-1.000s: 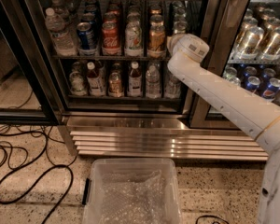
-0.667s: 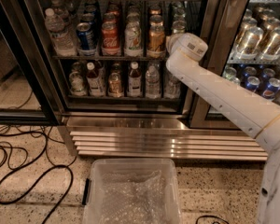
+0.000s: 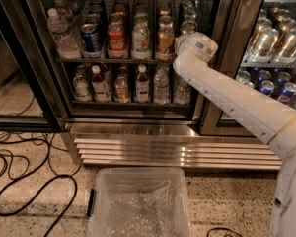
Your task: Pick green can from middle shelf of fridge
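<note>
Standing here, I see the fridge (image 3: 228,58) packed: along the middle shelf (image 3: 108,60) stand a water bottle (image 3: 60,31), a blue can (image 3: 91,36), a red can (image 3: 116,38), the green can (image 3: 140,37) upright in its lane, and an orange-gold can (image 3: 165,38) just to its right. The gripper (image 3: 180,42) is inside at that shelf's right end, beside the orange-gold can and apart from the green can, mostly hidden behind the white arm (image 3: 237,100), so I cannot tell whether it is clenched or released. On the floor in front, a clear plastic bin (image 3: 138,171) holds only crumpled clear wrap.
</note>
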Motion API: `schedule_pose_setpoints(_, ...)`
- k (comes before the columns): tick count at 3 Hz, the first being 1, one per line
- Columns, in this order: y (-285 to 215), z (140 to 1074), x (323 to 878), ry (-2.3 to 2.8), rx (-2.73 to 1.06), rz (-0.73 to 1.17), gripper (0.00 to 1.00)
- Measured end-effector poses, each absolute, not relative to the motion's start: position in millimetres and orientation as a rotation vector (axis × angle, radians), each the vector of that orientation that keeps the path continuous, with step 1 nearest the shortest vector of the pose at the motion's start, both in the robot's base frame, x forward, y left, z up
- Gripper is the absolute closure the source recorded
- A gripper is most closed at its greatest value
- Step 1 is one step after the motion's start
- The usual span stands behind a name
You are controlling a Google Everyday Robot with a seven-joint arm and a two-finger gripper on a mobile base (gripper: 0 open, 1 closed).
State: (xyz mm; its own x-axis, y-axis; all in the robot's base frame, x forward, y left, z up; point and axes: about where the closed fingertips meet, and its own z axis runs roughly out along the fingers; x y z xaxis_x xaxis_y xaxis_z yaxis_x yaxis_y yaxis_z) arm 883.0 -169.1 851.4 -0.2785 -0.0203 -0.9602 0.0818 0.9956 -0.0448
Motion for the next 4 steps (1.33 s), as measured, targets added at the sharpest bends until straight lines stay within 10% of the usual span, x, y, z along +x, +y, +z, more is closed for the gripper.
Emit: schedule_pose_setpoints(4, -159.3, 871.2, 864.9, 1.885, 0.043, -0.126, 1.00)
